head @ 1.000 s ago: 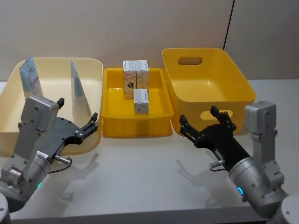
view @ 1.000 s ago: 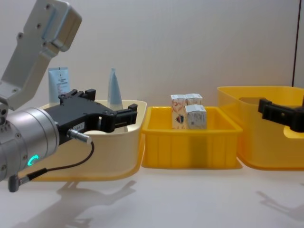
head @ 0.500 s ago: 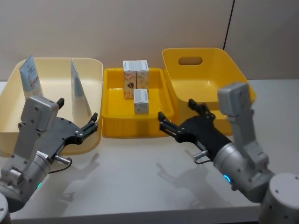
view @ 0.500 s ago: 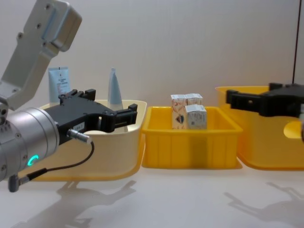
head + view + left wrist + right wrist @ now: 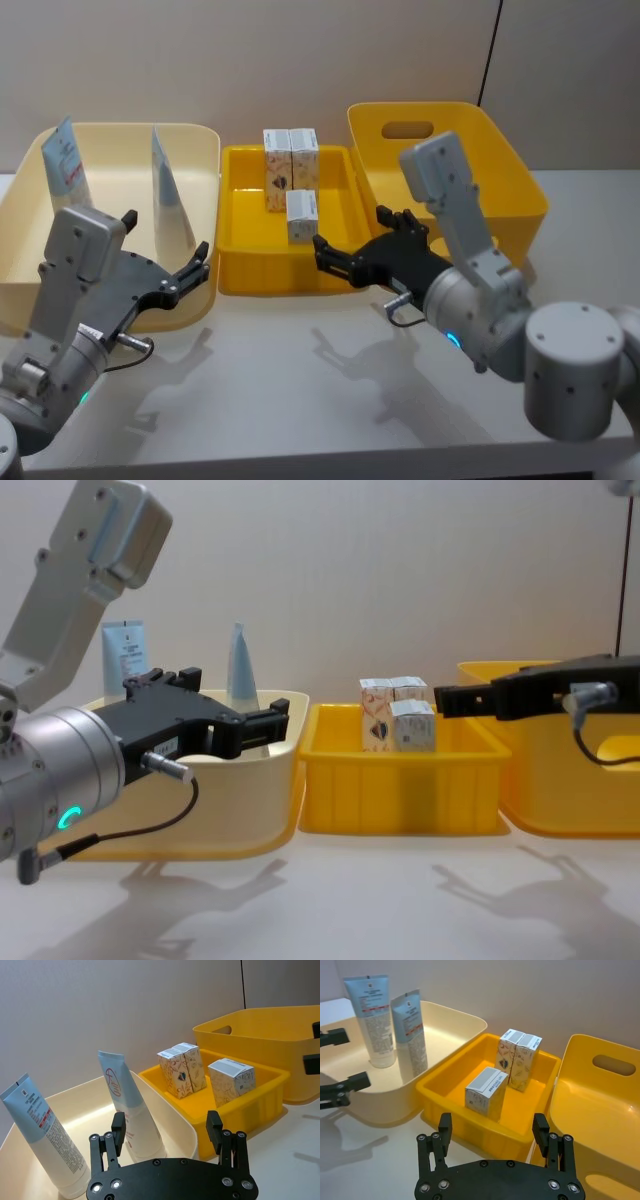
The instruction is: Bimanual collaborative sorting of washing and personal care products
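Two tubes (image 5: 64, 165) stand near-upright — crimped ends up.

From the head we look down on the yellow tray (image 5: 270, 272), from the chest level at its front; both wrist cameras face it closer, from either side.

On the chest view I lose the lower halves of the tubes (image 5: 125, 652) behind the left gripper (image 5: 228, 696) and cream bin (image 5: 235, 800), and the bases of the cartons (image 5: 396, 708) behind the tray wall (image 5: 400, 790). Label print is unreadable to me.
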Action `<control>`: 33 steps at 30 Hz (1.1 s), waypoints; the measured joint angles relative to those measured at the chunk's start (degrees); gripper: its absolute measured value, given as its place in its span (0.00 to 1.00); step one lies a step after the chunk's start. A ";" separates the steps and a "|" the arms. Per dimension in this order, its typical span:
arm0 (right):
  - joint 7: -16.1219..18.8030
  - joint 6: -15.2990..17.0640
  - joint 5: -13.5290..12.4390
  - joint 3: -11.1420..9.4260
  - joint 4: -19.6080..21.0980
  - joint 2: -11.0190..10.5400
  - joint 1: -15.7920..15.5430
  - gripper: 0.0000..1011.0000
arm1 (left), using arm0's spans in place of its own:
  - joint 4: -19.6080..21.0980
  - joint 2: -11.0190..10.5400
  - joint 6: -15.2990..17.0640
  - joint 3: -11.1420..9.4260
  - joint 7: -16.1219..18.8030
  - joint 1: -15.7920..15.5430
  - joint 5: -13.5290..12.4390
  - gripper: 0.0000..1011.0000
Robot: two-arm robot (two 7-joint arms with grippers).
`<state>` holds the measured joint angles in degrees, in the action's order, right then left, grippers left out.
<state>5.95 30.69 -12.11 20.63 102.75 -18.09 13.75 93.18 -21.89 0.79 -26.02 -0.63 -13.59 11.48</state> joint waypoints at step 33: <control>-3.14 7.80 3.21 2.80 -13.60 9.38 12.19 0.99 | 0.00 0.00 0.00 0.00 0.00 0.00 0.00 0.99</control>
<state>2.81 38.49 -8.90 23.43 89.15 -8.71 25.94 93.17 -21.90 0.80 -26.02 -0.63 -13.59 11.48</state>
